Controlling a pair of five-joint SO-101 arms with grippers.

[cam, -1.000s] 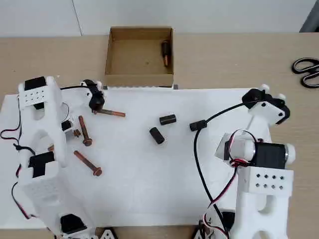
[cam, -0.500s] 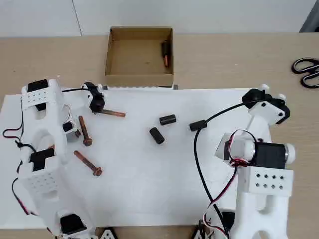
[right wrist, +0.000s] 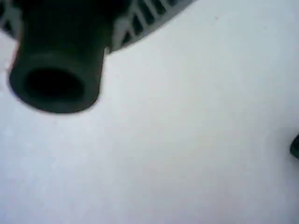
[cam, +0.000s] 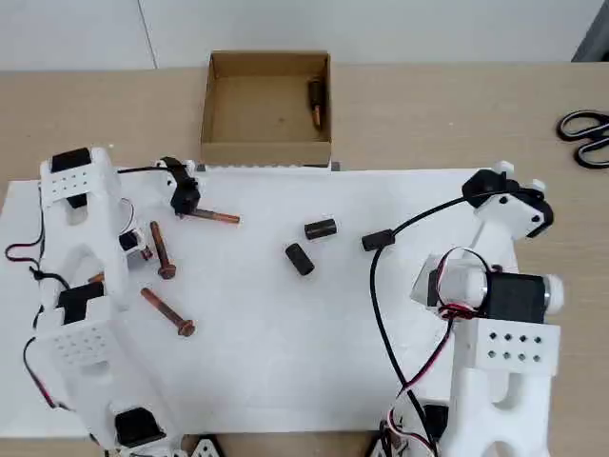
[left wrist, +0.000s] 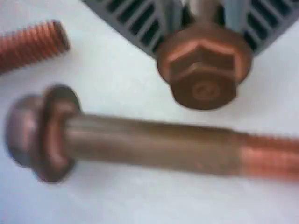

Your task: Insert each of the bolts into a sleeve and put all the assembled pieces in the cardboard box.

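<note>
My left gripper (left wrist: 203, 16) is shut on a copper bolt (left wrist: 203, 70), whose hex head faces the wrist camera. It sits low over the white mat's left side (cam: 131, 245). Right beside it lies a second bolt (left wrist: 140, 144) (cam: 160, 249). Two more bolts (cam: 167, 312) (cam: 211, 217) lie nearby. My right gripper (right wrist: 93, 18) is shut on a black sleeve (right wrist: 56, 79), open end toward the camera, above the mat's right side (cam: 514, 211). Two loose sleeves (cam: 321, 228) (cam: 299, 258) lie mid-mat. The cardboard box (cam: 214, 105) holds one assembled piece (cam: 317, 101).
A third loose sleeve lies under the right arm's cable, which loops across the mat. Scissors (cam: 585, 136) lie at the table's far right. The white mat (cam: 285, 362) is bare toward its front.
The left arm has shifted slightly over the bolts. The right arm and the loose parts on the mat have not moved.
</note>
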